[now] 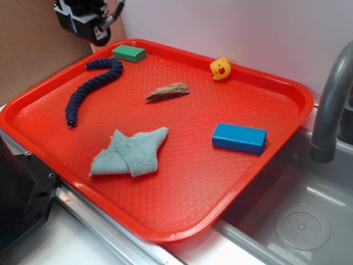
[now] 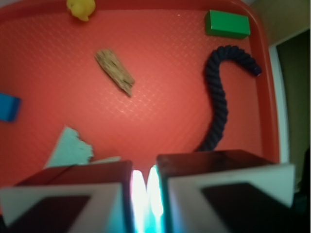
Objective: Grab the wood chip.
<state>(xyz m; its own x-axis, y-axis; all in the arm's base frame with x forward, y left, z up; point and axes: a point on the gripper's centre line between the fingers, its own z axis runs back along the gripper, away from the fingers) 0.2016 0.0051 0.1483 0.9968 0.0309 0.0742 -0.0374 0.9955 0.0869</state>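
We see our gripper point(image 2: 144, 194) with fingers nearly pressed together, gripping nothing. On the red tray point(image 1: 287, 91) lie the wood chip point(image 1: 167, 91), duck point(image 1: 220, 68), rope point(image 1: 91, 87), cloth point(image 1: 132, 153) and two blocks point(image 1: 239, 137).

rough brown wood chip point(image 1: 168, 91): middle of red plastic tray point(image 1: 182, 221) | yellow rubber duck point(image 1: 220, 68): far edge | blue rectangular block point(image 1: 239, 138): right edge | green rectangular block point(image 1: 129, 53): far-left corner

Bright, even room light; exterior view sharp, with soft short shadows under the blue block point(image 1: 239, 138) and cloth point(image 1: 131, 153). Pale sheen on the tray point(image 1: 287, 88) rim. Wrist view softer: gripper point(image 2: 144, 187) fingers blurred in the foreground (white-cyan glare in the slit between them), far tray corners bowed and hazy.
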